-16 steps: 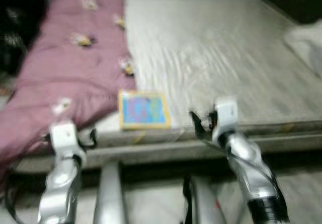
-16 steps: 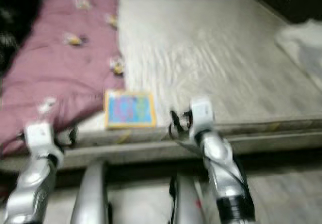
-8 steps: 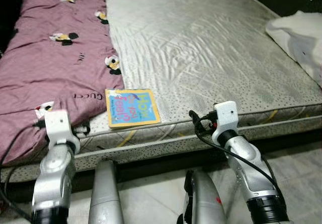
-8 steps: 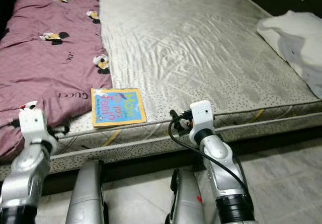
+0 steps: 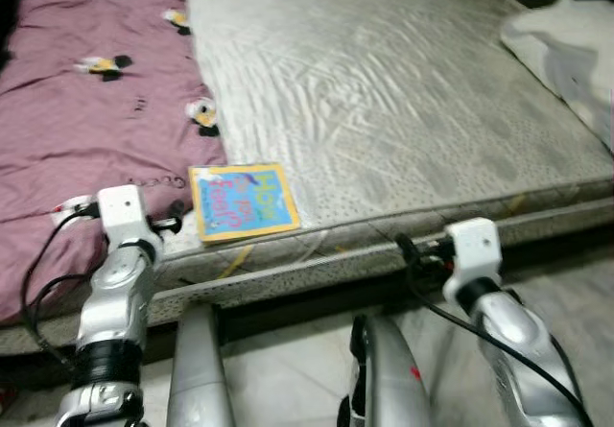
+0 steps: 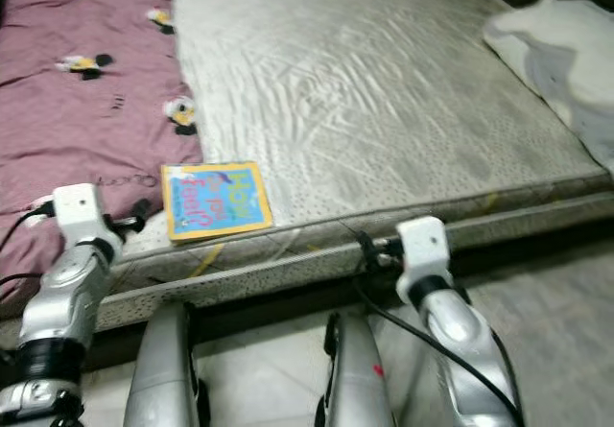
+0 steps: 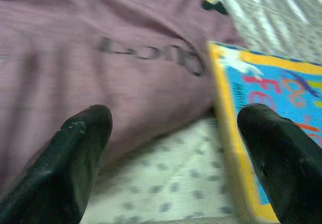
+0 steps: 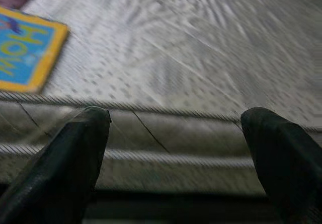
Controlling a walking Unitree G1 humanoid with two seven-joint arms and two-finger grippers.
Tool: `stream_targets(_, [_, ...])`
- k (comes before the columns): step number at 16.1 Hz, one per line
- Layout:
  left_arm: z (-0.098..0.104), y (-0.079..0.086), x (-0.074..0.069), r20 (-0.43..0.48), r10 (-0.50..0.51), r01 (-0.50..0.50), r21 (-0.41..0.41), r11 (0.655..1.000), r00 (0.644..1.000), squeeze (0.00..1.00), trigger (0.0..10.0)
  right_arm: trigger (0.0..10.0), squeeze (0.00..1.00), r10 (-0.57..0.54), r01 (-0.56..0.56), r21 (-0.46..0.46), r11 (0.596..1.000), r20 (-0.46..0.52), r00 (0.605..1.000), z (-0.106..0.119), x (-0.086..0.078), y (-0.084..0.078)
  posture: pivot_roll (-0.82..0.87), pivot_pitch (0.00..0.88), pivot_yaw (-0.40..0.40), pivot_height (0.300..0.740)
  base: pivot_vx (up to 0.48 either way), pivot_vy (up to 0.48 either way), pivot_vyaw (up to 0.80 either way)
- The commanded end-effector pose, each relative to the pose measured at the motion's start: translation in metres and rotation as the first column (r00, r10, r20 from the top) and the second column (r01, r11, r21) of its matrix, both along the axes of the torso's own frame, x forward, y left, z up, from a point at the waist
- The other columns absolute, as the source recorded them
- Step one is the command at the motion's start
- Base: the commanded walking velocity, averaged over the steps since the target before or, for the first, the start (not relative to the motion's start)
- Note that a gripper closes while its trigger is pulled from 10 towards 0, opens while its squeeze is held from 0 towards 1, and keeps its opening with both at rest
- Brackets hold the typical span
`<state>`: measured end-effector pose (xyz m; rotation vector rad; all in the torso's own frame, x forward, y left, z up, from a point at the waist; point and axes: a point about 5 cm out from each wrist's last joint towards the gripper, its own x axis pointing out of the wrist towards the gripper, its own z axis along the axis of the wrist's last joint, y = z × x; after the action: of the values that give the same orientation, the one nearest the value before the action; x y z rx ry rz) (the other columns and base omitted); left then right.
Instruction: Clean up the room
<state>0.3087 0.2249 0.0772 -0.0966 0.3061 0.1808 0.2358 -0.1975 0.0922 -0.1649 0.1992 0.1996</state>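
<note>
2 open pincers, left pincer (image 7: 173, 148) by book (image 5: 242, 200)

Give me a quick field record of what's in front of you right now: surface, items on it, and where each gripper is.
surface: bare mattress
book: blue, yellow-bordered book flat near the mattress's front edge
blanket: purple blanket on the left, its edge beside the book
cloth: white cloth at far right
left gripper: left gripper open, aimed between blanket and book
right gripper: right gripper open, facing the mattress's front edge, holding nothing
</note>
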Motion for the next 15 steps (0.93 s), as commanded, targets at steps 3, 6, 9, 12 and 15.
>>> stream_targets(3, [0.002, -0.011, 0.012, 0.011, -0.048, 0.048, -0.021, 0.999, 0.999, 0.00, 10.0, 10.0, 0.00, -0.026, 0.026, -0.012, 1.000, -0.001, 1.000, 0.006, -0.010, -0.008, -0.23, 0.148, -0.044, 0.515, 0.000, 0.000, 0.00])
stream_targets(6, [-0.004, -0.017, 0.019, -0.011, -0.067, 0.067, -0.049, 0.997, 0.998, 0.00, 10.0, 10.0, 0.00, -0.035, 0.035, -0.023, 0.999, -0.018, 0.999, 0.009, -0.019, -0.011, -0.25, 0.173, -0.035, 0.515, 0.000, 0.000, 0.00])
stream_targets(9, [-0.007, -0.021, 0.020, -0.010, -0.066, 0.065, -0.074, 0.995, 0.998, 0.00, 10.0, 10.0, 0.00, -0.044, 0.043, -0.022, 0.999, -0.040, 0.998, 0.009, -0.027, -0.012, -0.25, 0.189, -0.031, 0.515, 0.000, 0.000, 0.00])
stream_targets(12, [-0.008, -0.024, 0.015, 0.007, -0.043, 0.043, -0.066, 0.997, 0.999, 0.00, 10.0, 10.0, 0.00, -0.032, 0.031, -0.009, 0.999, -0.057, 0.998, 0.008, -0.029, -0.009, -0.24, 0.193, -0.030, 0.515, 0.000, 0.000, 0.00])
stream_targets(15, [-0.006, -0.019, 0.010, 0.036, 0.025, -0.022, -0.073, 0.997, 0.999, 0.00, 10.0, 10.0, 0.00, -0.029, 0.029, 0.001, 1.000, -0.060, 0.998, 0.009, -0.026, -0.007, -0.22, 0.191, -0.025, 0.515, 0.000, 0.000, 0.00])
